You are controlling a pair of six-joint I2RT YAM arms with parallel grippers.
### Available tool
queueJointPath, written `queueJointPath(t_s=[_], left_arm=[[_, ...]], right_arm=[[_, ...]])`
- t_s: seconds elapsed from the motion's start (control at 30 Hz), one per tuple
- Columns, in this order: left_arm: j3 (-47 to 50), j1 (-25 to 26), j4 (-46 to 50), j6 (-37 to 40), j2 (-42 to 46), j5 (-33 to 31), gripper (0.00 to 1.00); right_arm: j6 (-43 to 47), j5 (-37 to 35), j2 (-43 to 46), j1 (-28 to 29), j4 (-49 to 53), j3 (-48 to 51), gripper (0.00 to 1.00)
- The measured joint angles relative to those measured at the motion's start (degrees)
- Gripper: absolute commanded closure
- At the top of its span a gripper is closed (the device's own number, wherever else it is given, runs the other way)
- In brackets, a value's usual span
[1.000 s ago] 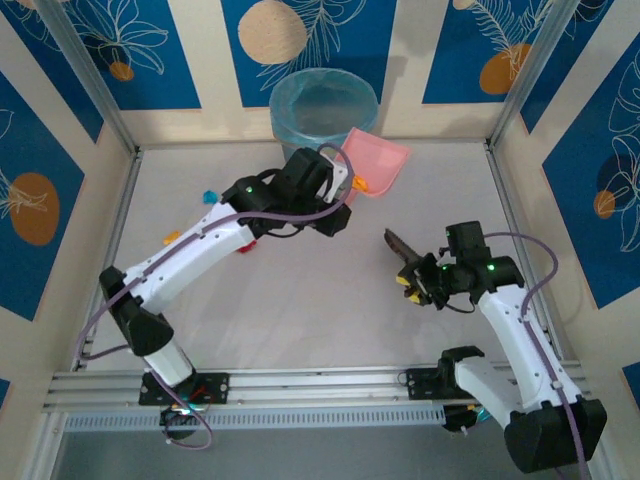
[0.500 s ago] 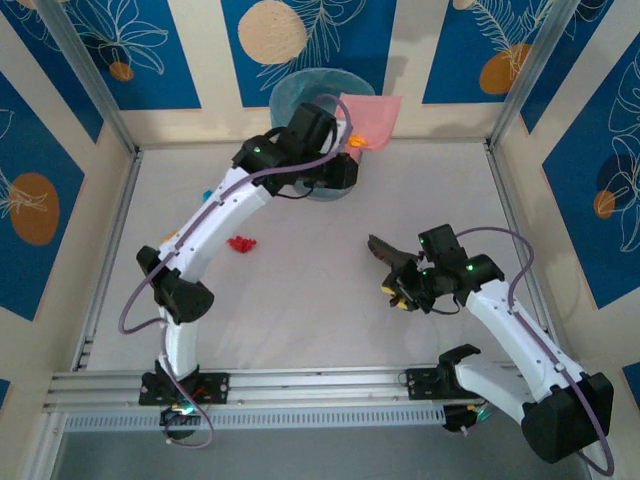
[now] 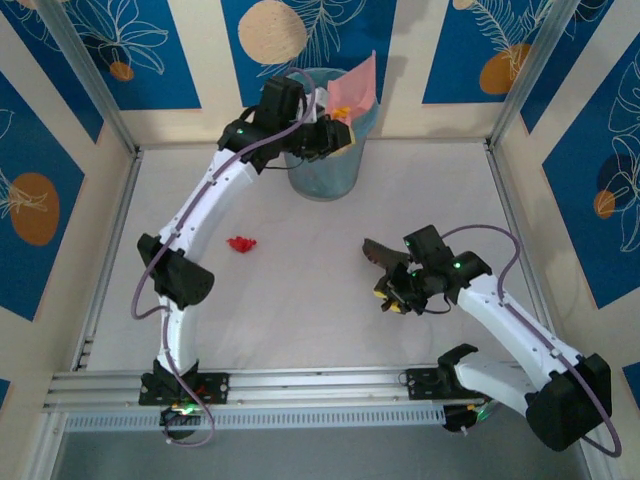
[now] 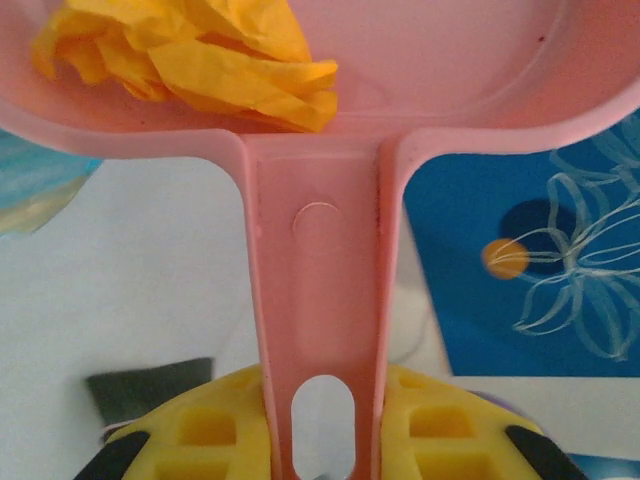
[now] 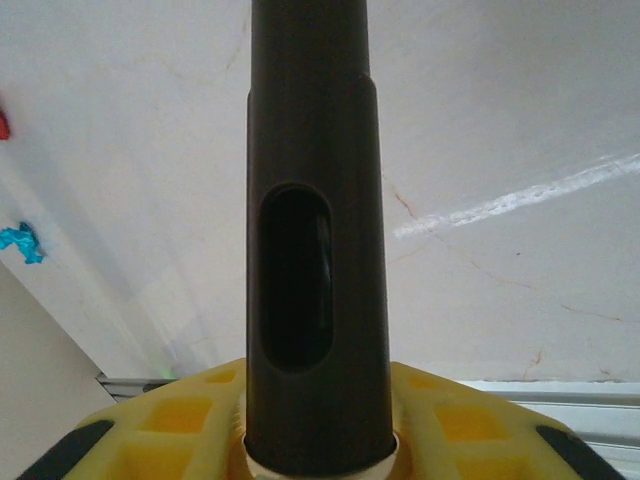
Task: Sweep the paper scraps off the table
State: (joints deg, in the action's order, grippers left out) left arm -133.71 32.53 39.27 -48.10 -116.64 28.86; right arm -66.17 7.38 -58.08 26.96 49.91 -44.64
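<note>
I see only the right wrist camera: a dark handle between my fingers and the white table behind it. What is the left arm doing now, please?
Observer: The left gripper is shut on the handle of the pink dustpan and holds it tipped up over the blue bin.
Operator: Is any paper in the pan?
Observer: Yes. In the left wrist view an orange paper wad lies in the pan, close to the handle.
Operator: Where does the bin stand?
Observer: At the far edge of the table, against the back wall.
</note>
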Motion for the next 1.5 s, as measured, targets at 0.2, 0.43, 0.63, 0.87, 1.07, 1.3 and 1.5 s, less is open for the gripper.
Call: queueJointPath(t_s=[0.2,0.43,0.63,0.87,1.07,1.3,1.5], left_arm=[[5.3,-2.6,-15.4,-12.3,0.0,8.3,1.0],[13.2,-4.3,-34.4,-27.9,-1.3,13.8,1.0],[18.4,-5.6,-49.7,-38.8,-1.7,14.7,1.0],[20.9,-6.8,-57.6,-44.4,-1.7,14.6,1.0],[23.0,-6.9,-63.7,-48.3,-1.7,14.6,1.0],[24.7,-7.1,-67.5,-50.9,-1.7,14.6,1.0],[27.8,-7.3,-71.0,-54.1,-1.7,14.1,1.0]], right_arm=[[-0.3,-0.6,-3.7,2.5,0.2,-2.2,1.0],[-0.3,-1.4,-6.7,5.1,0.8,-5.2,1.0],[-0.3,-1.7,-8.8,7.1,0.9,-6.4,1.0],[-0.3,-1.9,-11.6,9.2,1.0,-8.5,1.0],[0.2,-2.1,-14.3,10.8,1.5,-11.0,1.0],[1.0,-3.9,-16.1,13.2,2.9,-13.2,1.0],[1.4,-4.5,-17.3,14.5,3.5,-14.5,1.0]])
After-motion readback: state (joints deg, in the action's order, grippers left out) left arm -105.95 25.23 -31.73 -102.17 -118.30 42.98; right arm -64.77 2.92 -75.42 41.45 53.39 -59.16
